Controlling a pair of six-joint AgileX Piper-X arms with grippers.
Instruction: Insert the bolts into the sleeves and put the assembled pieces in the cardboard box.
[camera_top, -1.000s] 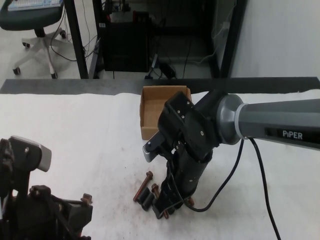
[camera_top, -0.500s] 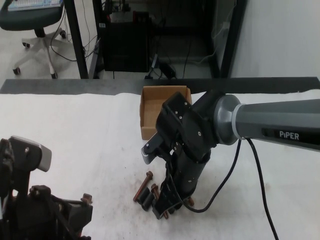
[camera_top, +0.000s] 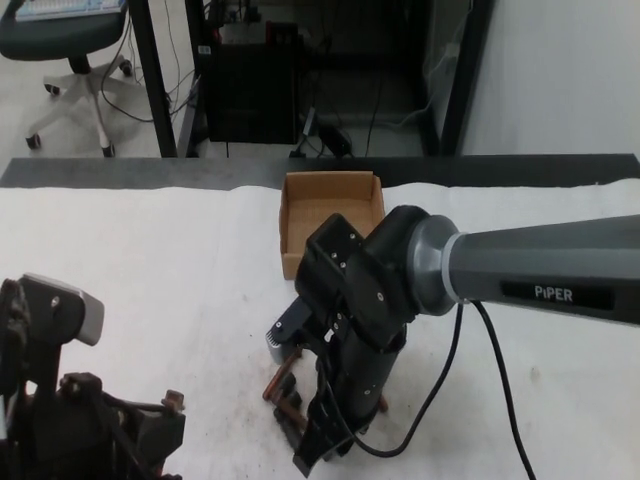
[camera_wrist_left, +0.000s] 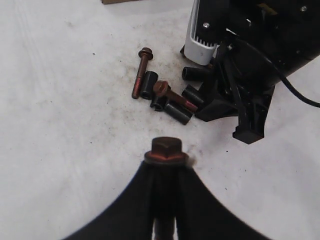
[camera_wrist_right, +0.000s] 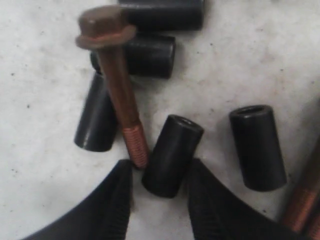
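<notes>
Nearest the high camera, well short of the cardboard box (camera_top: 292, 228) and off to its left, the left gripper (camera_wrist_left: 166, 170) is pressed together on a rusty flange bolt (camera_wrist_left: 169, 149), with the hex head proud of the fingertips. Its own wrist view makes the head and the pinch plain, while the high view gives little more than a small brown tip on the dark arm. Closer to the box, on the white-covered bench (camera_top: 150, 260), lies the heap of parts (camera_top: 283, 392). The right gripper (camera_wrist_right: 161, 171) is down in it, fingers (camera_wrist_right: 117, 200) spread to either side of one black sleeve (camera_wrist_right: 172, 154) lying on its side; whether they touch it I cannot tell. Just beside that sleeve a loose bolt (camera_wrist_right: 116, 75) lies over other sleeves. In the high view the right arm's wrist covers this spot. The left wrist view adds a single bolt (camera_wrist_left: 142, 71) at the heap's edge, head toward the box, beside a short sleeve (camera_wrist_left: 148, 85). Farthest stands the box, open side up, just beyond the right arm
</notes>
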